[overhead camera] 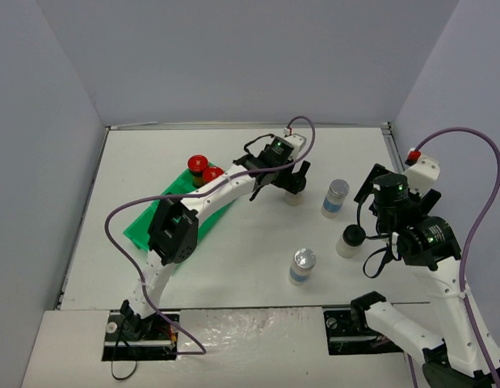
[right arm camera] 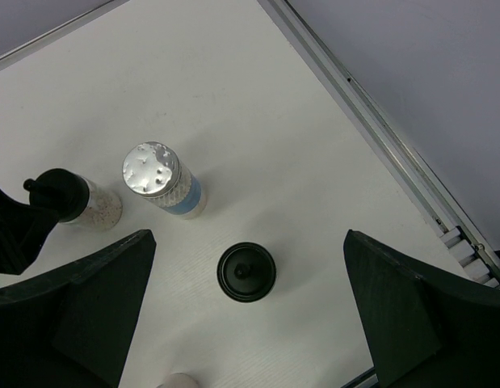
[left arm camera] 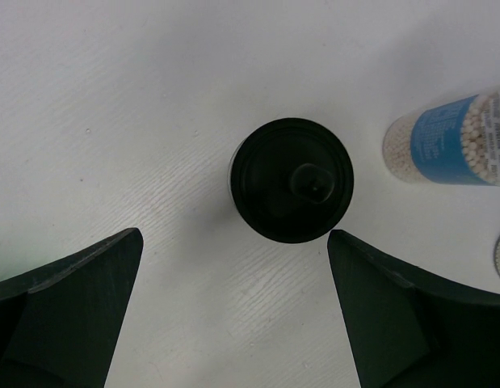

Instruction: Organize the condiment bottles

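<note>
Two small cylindrical jars with red caps and dark amber contents, the farther red-capped jar [overhead camera: 198, 163] and the nearer red-capped jar [overhead camera: 212, 174], stand side by side at the far end of the green plastic tray [overhead camera: 144, 227], on the left half of the bench. The other four jars stand upright on the bare white bench [overhead camera: 233, 267], right of the tray.

The central black-capped pale jar [left arm camera: 292, 179] sits directly under the left tool [left arm camera: 233, 234]. That tool's fingers are spread wide on either side of the cap, touching nothing, and it holds nothing. Just to the right is the far silver-capped clear jar with a blue label [overhead camera: 336, 196] (pale grains show through its wall in the left wrist view). The near silver-capped clear jar [overhead camera: 302, 265] stands apart, closer to the arm bases.

The right black-capped pale jar [right arm camera: 246, 272] stands below the right tool [right arm camera: 248, 238], whose fingers are likewise far apart and empty.

The bench top is matt white with a faint grain. A metal rail [right arm camera: 395, 145] runs along its right edge, and plain lilac-grey walls [overhead camera: 233, 56] close it in at the left, back and right.
</note>
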